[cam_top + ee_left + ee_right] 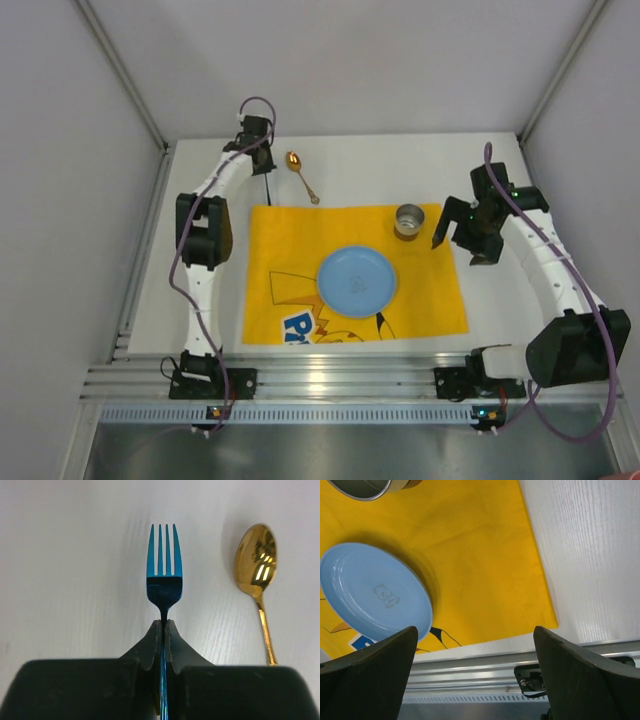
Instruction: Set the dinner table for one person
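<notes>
In the left wrist view, my left gripper [164, 622] is shut on the handle of a blue fork [164, 580], whose tines point away over the white dinner table [65, 555]. A gold spoon [256, 565] lies just right of the fork. From the top view, the left gripper [266, 172] is at the far left of the table, with the fork [269, 192] under it and the spoon [302, 175] beside it. My right gripper [458, 248] hangs open and empty right of the metal cup [409, 221]. A blue plate [357, 281] sits on the yellow placemat [420, 290].
In the right wrist view, the open right gripper [475, 630] is above the placemat's [480, 555] near right corner, with the plate [370, 587] at left and the cup [365, 487] at top. The ribbed aluminium rail [485, 662] marks the near edge. Grey walls enclose the table [370, 165].
</notes>
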